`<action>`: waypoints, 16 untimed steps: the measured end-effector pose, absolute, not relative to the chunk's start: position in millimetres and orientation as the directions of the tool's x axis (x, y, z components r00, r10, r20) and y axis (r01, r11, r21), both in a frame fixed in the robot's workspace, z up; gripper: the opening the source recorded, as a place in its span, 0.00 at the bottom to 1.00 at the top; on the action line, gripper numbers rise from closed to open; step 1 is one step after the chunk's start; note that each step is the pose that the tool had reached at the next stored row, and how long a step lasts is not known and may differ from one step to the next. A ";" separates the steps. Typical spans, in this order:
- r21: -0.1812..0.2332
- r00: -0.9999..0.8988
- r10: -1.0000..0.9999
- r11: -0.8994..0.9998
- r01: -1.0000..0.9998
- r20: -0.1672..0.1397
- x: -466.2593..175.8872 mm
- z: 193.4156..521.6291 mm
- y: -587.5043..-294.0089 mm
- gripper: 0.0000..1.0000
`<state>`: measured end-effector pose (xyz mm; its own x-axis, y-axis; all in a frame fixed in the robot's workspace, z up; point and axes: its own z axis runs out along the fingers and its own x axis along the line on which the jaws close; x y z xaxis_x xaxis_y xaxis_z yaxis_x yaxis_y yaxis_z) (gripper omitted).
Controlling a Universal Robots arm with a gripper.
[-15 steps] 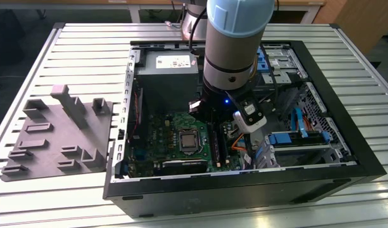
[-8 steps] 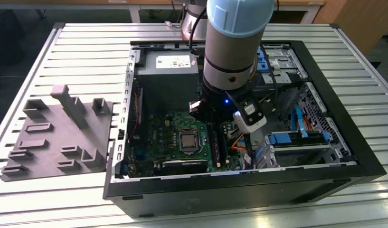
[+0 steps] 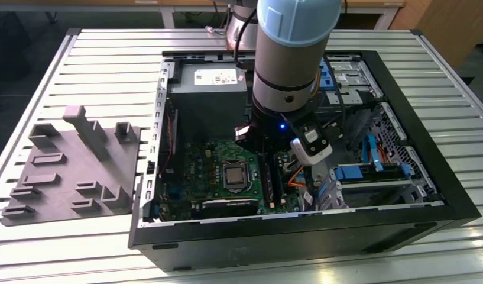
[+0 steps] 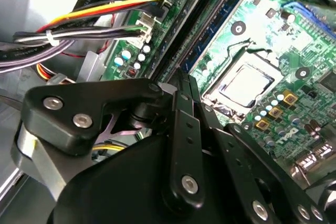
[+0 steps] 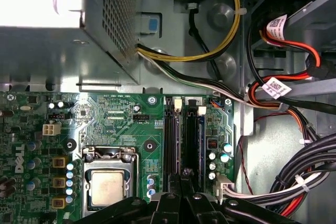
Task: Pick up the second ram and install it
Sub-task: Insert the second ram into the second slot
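Our claw point(image 5: 185, 174) hangs closed just above the memory slots point(image 5: 181, 140), fingertips together; the second ram point(image 5: 200, 145) sits slotted right beside it inside the computer case point(image 3: 430, 171).

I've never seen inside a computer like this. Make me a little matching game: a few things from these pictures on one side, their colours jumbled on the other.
Things:
1. motherboard
2. processor
3. drive-bay clips
4. holder tray beside the case

Colours:
A. bright blue
B. grey
C. green
D. silver

Pairs: 1-C, 2-D, 3-A, 4-B
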<state>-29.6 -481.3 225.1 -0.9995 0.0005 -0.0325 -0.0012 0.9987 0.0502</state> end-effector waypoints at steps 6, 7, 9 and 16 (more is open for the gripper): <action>0.050 -0.999 -0.001 0.999 -0.002 -0.032 -29.6 225.0 -481.3 0.12; 0.050 -0.999 0.000 0.999 -0.002 -0.032 -29.6 224.7 -481.3 0.12; 0.050 -0.999 0.002 0.999 0.000 -0.033 -29.6 223.8 -481.3 0.12; 0.050 -0.999 0.008 0.999 0.006 -0.032 -29.4 222.4 -481.3 0.12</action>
<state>-29.4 -481.3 222.4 -0.9994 0.0075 -0.0324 0.0059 0.9987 0.0500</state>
